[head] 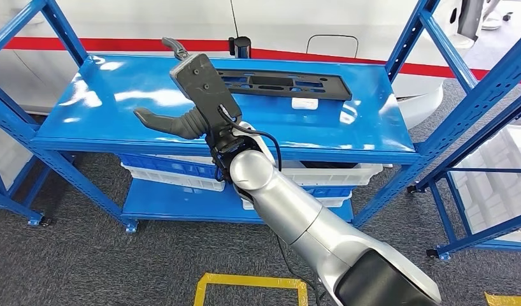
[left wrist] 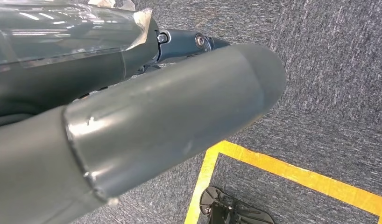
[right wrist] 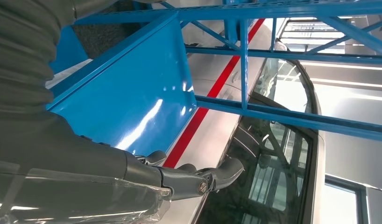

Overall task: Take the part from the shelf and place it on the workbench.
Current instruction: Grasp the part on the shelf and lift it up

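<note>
the task is barely begun: one black part [head: 280, 83] lies flat toward the back edge of the blue shelf [head: 105, 124], nothing touching it. the right hand [head: 193, 95] hovers over the shelf in front of the part, fingers [right wrist: 217, 172] apart, holding nothing. the left hand [left wrist: 133, 135] hangs over the floor; its finger state i cannot tell. grasping, lifting and carrying to the desk are all left.

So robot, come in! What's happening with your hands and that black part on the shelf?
Right robot hand open above the blue shelf, holding nothing. Left robot hand low over the carpet, state unclear. Black part flat at the shelf's back, untouched. Small white piece beside it.
</note>
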Controlling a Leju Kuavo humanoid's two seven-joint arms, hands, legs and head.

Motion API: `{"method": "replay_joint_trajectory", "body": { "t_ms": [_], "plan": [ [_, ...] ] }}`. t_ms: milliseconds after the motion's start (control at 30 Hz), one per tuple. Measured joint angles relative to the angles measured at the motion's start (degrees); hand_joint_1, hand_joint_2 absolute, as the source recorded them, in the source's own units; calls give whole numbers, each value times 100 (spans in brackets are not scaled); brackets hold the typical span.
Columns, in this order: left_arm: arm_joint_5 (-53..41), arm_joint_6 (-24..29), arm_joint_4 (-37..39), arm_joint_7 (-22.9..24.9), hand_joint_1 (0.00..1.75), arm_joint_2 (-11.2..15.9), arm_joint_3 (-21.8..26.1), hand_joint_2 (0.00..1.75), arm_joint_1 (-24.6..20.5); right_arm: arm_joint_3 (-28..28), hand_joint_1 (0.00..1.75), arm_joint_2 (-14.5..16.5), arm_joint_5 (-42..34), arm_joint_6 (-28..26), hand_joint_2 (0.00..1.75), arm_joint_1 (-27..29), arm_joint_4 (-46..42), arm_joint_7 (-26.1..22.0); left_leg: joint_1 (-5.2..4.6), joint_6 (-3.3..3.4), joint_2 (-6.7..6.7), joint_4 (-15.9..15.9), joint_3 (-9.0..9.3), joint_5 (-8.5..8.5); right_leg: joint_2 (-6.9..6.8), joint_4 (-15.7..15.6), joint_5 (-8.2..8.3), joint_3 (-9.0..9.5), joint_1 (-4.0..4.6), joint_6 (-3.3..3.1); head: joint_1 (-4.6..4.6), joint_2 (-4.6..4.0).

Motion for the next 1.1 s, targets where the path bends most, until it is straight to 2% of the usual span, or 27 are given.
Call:
{"method": "replay_joint_trajectory", "body": {
  "t_ms": [367,533,600,667,767,800,833,867,933,967,1000,1033,1067,1100],
  "plan": [
    [123,177,-1,-85,0,2,37,0,1,-1,0,2,188,97,175,39,-47,88,17,20,2,11,15,9,-4,20,17,28,-6,37,-3,0],
    [266,382,-1,-44,0,-1,182,0,-4,42,0,4,145,178,175,75,-241,215,4,92,6,21,9,-49,-3,31,12,65,-52,105,-4,0],
    [296,448,-1,-25,0,-14,234,0,-7,68,0,7,100,192,175,79,-324,253,11,154,6,-28,58,-90,-8,91,9,80,-43,131,-5,0],
    [318,505,-1,-5,0,-34,280,0,-8,98,0,5,51,193,175,72,-400,279,30,215,10,-77,161,-118,-36,443,-138,-80,-38,105,2,0],
    [344,573,-1,22,0,-50,330,0,-7,164,0,2,-30,193,175,81,-465,310,35,232,21,-90,255,-165,-60,1562,-530,-728,-49,48,10,0],
    [346,590,-1,29,0,-56,346,0,-6,188,0,2,-55,190,175,95,-472,321,36,218,21,-88,284,-191,-61,1803,-578,-906,-58,58,9,0],
    [346,604,-1,33,0,-62,365,0,-5,212,0,2,-76,185,175,106,-476,328,43,193,17,-84,322,-222,-64,1841,-527,-991,-71,91,11,0],
    [347,612,-1,36,0,-70,380,0,-5,234,0,2,-94,180,175,113,-483,336,58,160,10,-81,372,-258,-69,1650,-374,-965,-91,144,11,0],
    [347,622,-1,37,0,-80,399,0,-4,273,0,-2,-119,171,175,115,-495,352,88,68,-4,-71,484,-346,-101,874,82,-722,-136,275,21,0],
    [347,625,-1,37,0,-80,403,0,-4,293,0,-4,-127,168,175,113,-499,362,94,17,-9,-67,520,-388,-123,545,191,-617,-131,267,28,0],
    [347,629,-2,37,0,-78,406,0,-4,310,0,-3,-135,164,175,111,-504,370,91,-37,-8,-68,539,-427,-139,349,253,-542,-118,226,28,0],
    [346,635,-2,38,0,-76,410,0,-3,324,0,-3,-142,158,175,112,-508,375,90,-87,-5,-59,554,-455,-148,283,239,-530,-103,146,28,0],
    [344,643,-3,39,0,-77,413,0,-2,336,0,3,-149,151,175,112,-513,380,97,-126,1,-57,578,-474,-141,283,202,-506,-88,53,22,0],
    [340,651,-3,40,0,-79,414,0,-3,342,0,8,-154,144,175,112,-520,380,109,-162,13,-46,600,-493,-128,285,221,-454,-96,4,15,0]
  ]
}}
